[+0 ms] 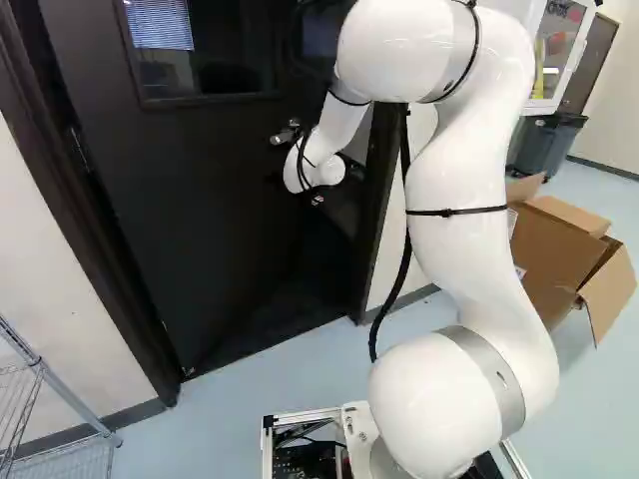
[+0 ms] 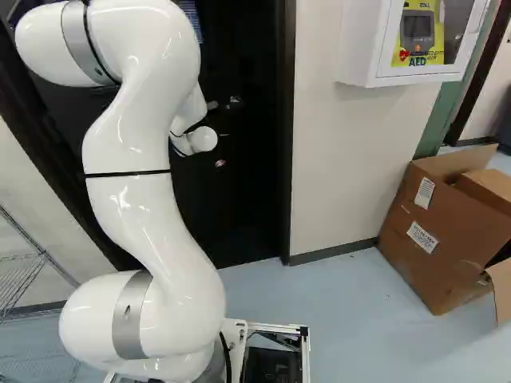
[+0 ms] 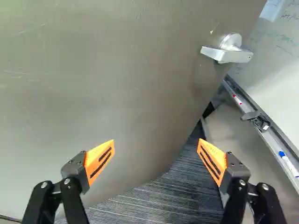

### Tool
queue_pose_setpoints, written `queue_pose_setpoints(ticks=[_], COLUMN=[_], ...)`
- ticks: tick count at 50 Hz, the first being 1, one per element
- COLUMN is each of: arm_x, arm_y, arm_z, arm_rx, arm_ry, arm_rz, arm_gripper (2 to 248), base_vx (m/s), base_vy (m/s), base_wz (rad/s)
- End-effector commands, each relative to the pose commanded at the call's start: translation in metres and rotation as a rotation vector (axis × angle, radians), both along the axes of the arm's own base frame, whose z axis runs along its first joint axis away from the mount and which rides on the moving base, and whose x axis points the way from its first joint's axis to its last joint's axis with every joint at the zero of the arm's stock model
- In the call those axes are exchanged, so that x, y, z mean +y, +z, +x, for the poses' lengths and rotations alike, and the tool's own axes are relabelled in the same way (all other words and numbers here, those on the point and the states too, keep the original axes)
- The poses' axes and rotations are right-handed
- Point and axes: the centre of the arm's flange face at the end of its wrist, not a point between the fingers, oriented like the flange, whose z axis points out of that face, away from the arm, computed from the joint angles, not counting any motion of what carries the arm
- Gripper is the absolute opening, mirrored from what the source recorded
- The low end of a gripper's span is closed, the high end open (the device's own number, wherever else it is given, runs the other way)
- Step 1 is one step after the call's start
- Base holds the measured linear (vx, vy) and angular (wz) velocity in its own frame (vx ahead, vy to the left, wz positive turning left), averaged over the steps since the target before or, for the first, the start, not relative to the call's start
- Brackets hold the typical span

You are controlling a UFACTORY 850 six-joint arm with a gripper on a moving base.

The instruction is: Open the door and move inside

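arched arm (image 1: 461, 239) by ajar door (image 1: 190, 210)

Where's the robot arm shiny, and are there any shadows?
Left base view: bright glints on the white arm, and a soft shadow on the floor by the cardboard box; right base view: more glints on the arm; wrist view: pale light across the whiteboard, the door duller.

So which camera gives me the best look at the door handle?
The wrist view: nothing blocks the door handle there, and its shape is plain. Both base views show it small against the dark door, close by the arm's far end.
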Motion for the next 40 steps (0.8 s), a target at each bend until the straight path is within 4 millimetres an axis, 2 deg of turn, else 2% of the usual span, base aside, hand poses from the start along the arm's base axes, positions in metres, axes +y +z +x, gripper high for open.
queue_pose_setpoints(ticks=[40], arm_x=[-0.027], arm_y=[0.008], arm_z=[-0.080], arm_rx=[0.047], arm_ry=[-0.059], arm_rz=[0.017], arm_gripper=[247], base_vx=[0.000], base_vy=[0.000], base_wz=[0.000])
